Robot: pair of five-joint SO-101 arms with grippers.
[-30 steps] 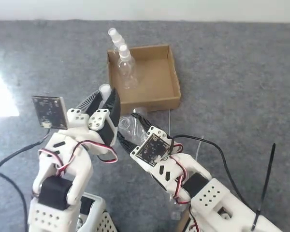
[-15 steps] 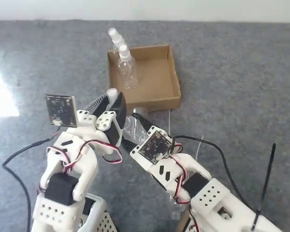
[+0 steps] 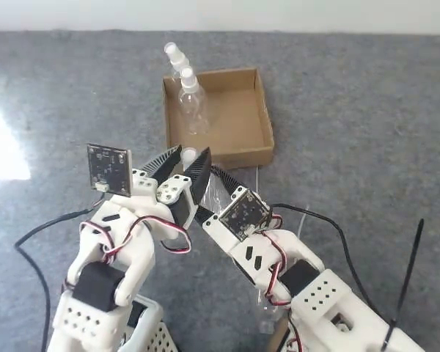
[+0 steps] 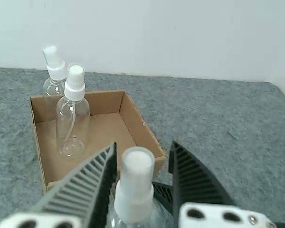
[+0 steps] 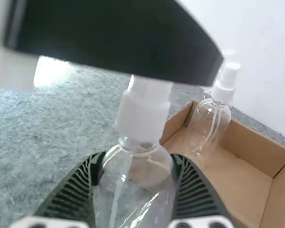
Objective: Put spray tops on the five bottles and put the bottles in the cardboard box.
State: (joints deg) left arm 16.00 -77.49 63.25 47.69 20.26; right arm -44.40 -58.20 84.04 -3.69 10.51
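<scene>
Across comes the left arm, swinging toward its partner over the last second, and the left tool (image 3: 191,152) has carried the spray top (image 4: 134,184) from off to the side until it is right over the bottle (image 5: 133,190). The right arm has shuffled a little too, keeping its load at the same height.

Left tool now: ribbed fingers opening on either side of the white spray top, letting it go. From the right wrist view, the top sits straight above the bottle's neck, base at the mouth; whether it is seated is hard to tell.

Right tool (image 5: 137,164): clamped on the clear bottle, one dark finger pressed to each side of the body just below the shoulder. The bottle is held off the bench (image 3: 352,95), upright, just in front of the cardboard box (image 3: 265,110), between the two arms.

Over in the box, a capped bottle (image 3: 192,106) stands in the far left corner, spray top already on. Another capped bottle (image 3: 174,57) stands just behind it in that same corner, inside the box too.
</scene>
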